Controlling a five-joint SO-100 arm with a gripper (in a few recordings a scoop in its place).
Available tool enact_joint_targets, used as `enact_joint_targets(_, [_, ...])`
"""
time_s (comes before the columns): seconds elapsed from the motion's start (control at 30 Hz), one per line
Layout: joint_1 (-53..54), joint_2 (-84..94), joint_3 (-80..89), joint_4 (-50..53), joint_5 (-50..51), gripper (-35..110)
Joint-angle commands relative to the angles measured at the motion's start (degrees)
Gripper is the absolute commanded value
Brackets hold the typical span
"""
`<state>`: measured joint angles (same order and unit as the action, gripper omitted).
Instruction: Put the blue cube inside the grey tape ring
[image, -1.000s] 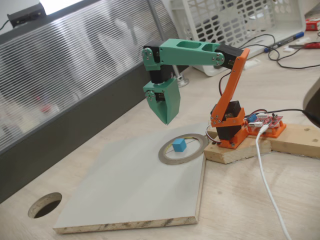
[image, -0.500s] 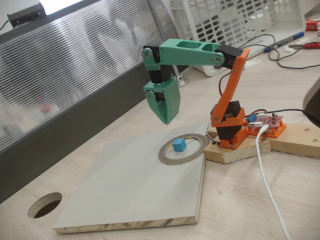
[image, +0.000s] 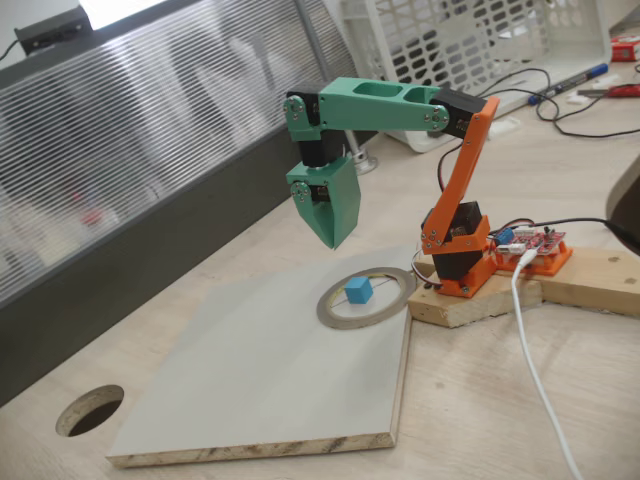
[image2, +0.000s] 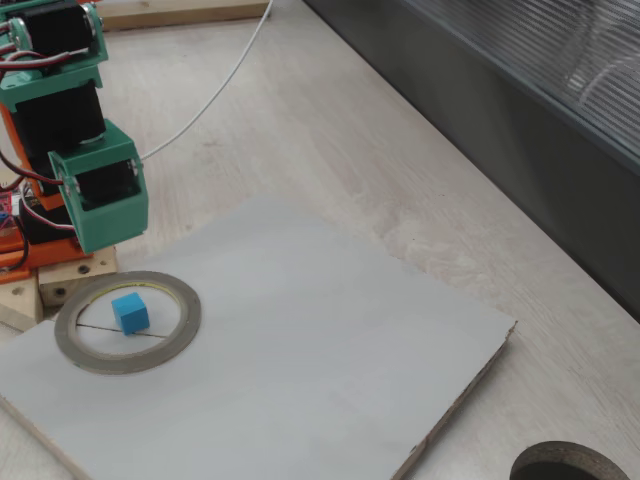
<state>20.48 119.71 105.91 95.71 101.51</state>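
- Blue cube (image: 358, 291) sits inside the grey tape ring (image: 336, 312), on the pale board (image: 260, 380); in both fixed views I see it a little off the middle of the ring and not touching the inner edge.
- In the other fixed view the blue cube (image2: 130, 312) shows bare board on every side of it inside the grey tape ring (image2: 180, 335).
- The ring lies flat on the board, near the corner of the board that is closest to my orange base (image: 462, 262).
- My gripper (image: 331, 240) hangs in the air above the ring and points down, apart from both the cube and the ring.
- The green fingers come together to one narrow tip, with no gap visible between them, and nothing is held.
- In the other fixed view my gripper (image2: 110, 232) shows as a green block over the far rim of the ring.
- My base stands on a wooden block (image: 470, 305) just beside the board.
- A white cable (image: 535, 360) runs across the table (image: 490, 420) from the base.
- A round dark hole (image: 88, 410) is cut in the table, well apart from the ring.
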Motion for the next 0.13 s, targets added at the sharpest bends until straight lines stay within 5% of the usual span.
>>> enact_joint_targets(0.0, [0.4,0.8,-0.2,0.5,1.1,-1])
enact_joint_targets(0.1, [0.4,0.8,-0.2,0.5,1.1,-1])
